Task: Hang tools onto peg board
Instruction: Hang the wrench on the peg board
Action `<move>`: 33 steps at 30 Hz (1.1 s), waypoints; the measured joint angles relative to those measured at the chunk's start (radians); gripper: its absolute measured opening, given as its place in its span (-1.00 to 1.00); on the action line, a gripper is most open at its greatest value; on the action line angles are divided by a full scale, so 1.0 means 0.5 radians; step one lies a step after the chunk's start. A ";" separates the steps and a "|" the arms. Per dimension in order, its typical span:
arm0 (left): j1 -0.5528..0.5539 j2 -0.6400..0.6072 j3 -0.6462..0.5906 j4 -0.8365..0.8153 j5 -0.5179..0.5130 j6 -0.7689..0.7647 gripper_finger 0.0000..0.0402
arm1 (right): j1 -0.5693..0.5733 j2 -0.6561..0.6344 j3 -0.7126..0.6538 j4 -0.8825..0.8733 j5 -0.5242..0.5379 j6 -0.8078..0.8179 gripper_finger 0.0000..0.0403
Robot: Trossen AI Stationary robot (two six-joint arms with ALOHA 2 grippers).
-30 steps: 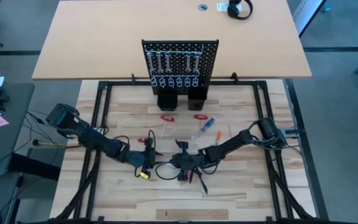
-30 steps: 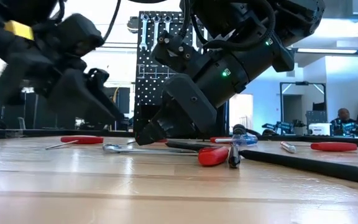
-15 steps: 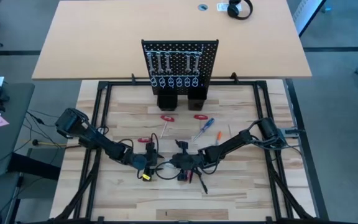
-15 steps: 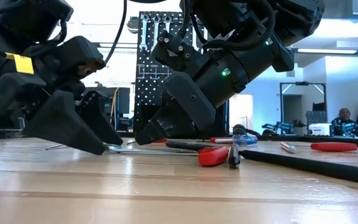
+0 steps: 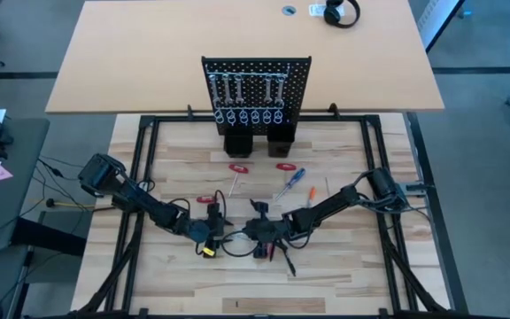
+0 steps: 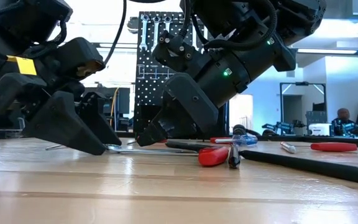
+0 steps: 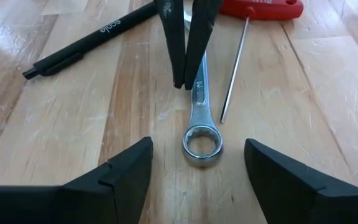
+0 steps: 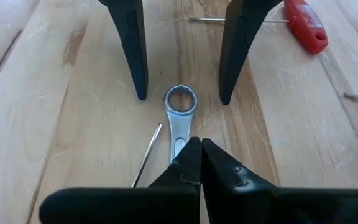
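Pinching wrench [image 8: 180, 118] shaft — right gripper [image 8: 201, 163] closed; left gripper [image 7: 197, 163] spread wide, straddling ring end.

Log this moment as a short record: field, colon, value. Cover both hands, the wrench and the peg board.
left hand: open, fingers either side of the wrench's ring end
right hand: shut on the wrench's shaft
wrench: silver, flat on the wooden table
peg board: upright at the table's far edge, wrenches already hung
loose tools: red-handled tool and black pen beside the wrench
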 joint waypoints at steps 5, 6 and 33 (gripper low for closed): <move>0.000 0.000 0.000 -0.027 0.008 0.002 0.08 | 0.000 0.000 0.000 0.001 0.000 -0.001 -0.95; 0.000 0.000 0.000 -0.036 0.009 0.001 0.05 | 0.000 0.000 0.000 0.001 0.001 0.000 -0.95; 0.083 0.007 -0.005 0.093 -0.022 -0.009 -0.10 | 0.004 -0.001 0.001 0.013 0.002 -0.001 -0.95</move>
